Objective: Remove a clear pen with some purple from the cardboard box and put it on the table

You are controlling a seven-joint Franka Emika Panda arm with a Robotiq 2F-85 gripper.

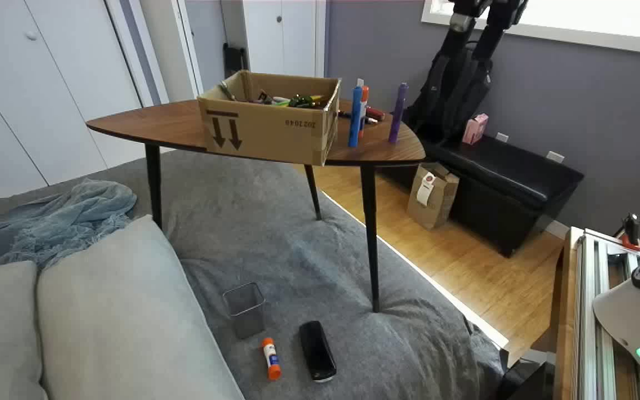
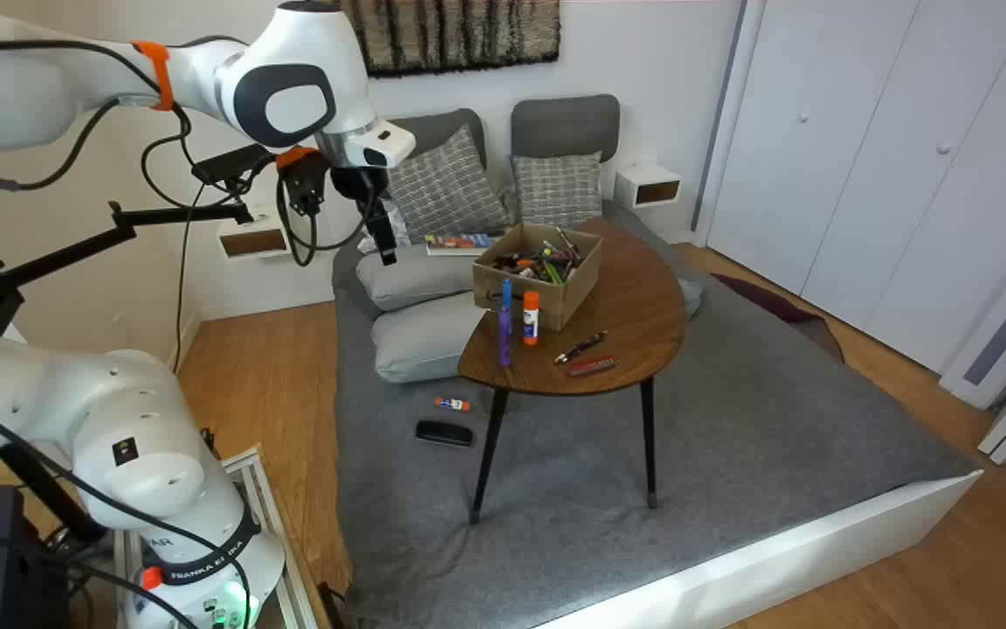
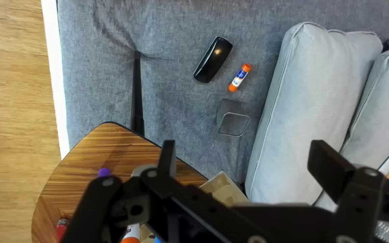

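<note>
Pincer (image 3: pixel 243 157) spread and empty, well apart from box (image 1: pixel 270 132) at long edge of tabletop (image 1: pixel 148 123); pen not made out inside box; likely pre-grasp, next wanting swing overhead, then careful descent.

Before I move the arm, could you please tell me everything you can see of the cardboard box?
The cardboard box is brown, shallow and rectangular, open at the top. One side bears a small printed code and two black downward arrows under a bar. It stands on the wooden table, seemingly overhanging the edge, and holds a jumble of pens and markers, at least one leaning at the rim. The gripper is not touching it.
</note>
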